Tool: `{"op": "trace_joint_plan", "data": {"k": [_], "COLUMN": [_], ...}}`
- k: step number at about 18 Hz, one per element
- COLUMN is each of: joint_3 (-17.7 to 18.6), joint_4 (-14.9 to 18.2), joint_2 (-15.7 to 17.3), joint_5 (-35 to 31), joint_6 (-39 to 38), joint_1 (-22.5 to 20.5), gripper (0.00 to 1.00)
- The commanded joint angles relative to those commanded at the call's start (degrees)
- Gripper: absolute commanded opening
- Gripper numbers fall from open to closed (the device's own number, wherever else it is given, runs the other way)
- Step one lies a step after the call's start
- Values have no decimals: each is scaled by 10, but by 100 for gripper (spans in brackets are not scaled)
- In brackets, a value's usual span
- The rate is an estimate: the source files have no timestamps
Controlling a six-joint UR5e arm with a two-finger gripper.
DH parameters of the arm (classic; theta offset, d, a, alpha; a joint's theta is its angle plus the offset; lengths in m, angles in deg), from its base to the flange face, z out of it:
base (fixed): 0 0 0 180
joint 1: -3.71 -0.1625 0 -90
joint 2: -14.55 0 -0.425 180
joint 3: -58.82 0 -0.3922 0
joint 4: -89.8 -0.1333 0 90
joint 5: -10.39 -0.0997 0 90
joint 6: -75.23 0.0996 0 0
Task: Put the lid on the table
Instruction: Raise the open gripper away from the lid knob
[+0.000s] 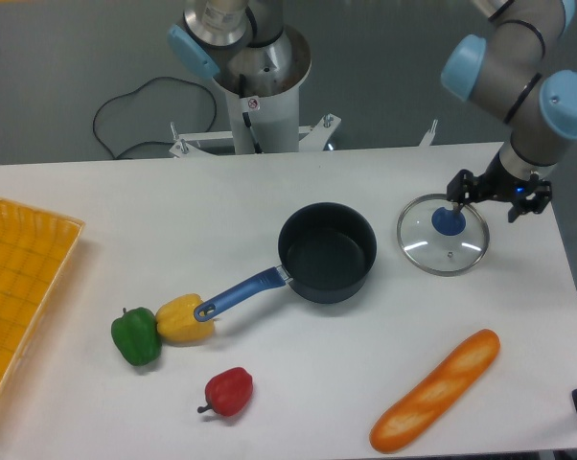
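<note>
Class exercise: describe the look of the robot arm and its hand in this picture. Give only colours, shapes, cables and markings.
The arm is built from thick grey metallic tubes with light blue round caps at the joints. Its hand is small, black and angular, with a tiny blue light on it. A thin black cable lies looped on the grey floor.

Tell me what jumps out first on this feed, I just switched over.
The glass lid with its blue knob lies flat on the white table at right, beside the uncovered dark saucepan in the middle. The tool hangs just above the lid's far right edge; its finger state is unclear. In front, a baguette lies at right, with green, yellow and red peppers at left.
</note>
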Motion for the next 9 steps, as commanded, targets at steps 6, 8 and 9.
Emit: {"op": "trace_joint_plan", "data": {"k": [6,8,9], "joint_3": [-4,-4,-4], "joint_4": [-40,-40,-40], "joint_2": [-11,-11,-11], "joint_5": [3,4,4], "joint_6": [101,102,103], "joint_1": [4,4,5], "gripper": [100,100,100]}}
